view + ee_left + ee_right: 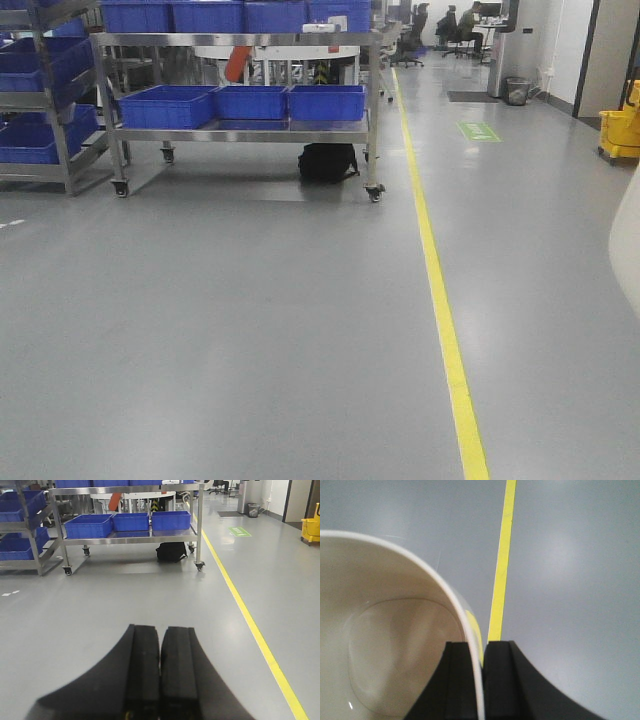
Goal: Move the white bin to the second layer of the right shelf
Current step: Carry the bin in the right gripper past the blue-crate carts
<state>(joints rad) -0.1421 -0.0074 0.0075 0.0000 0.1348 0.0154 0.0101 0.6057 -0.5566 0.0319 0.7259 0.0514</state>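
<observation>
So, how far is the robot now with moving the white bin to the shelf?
Done: the white bin is lifted, the right gripper shut on its wall, grey floor below. In hand: carrying it; ahead stands a wheeled cart with blue crates. The left gripper is shut, empty. Left: reaching the shelf's second layer, which no view clearly shows, and setting the bin there.

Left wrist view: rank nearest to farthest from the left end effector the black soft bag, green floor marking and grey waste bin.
1. The black soft bag, under the wheeled steel cart, ahead of the left end effector.
2. The green rectangular floor marking, right of the yellow floor line.
3. The grey waste bin, farthest, back right.
</observation>
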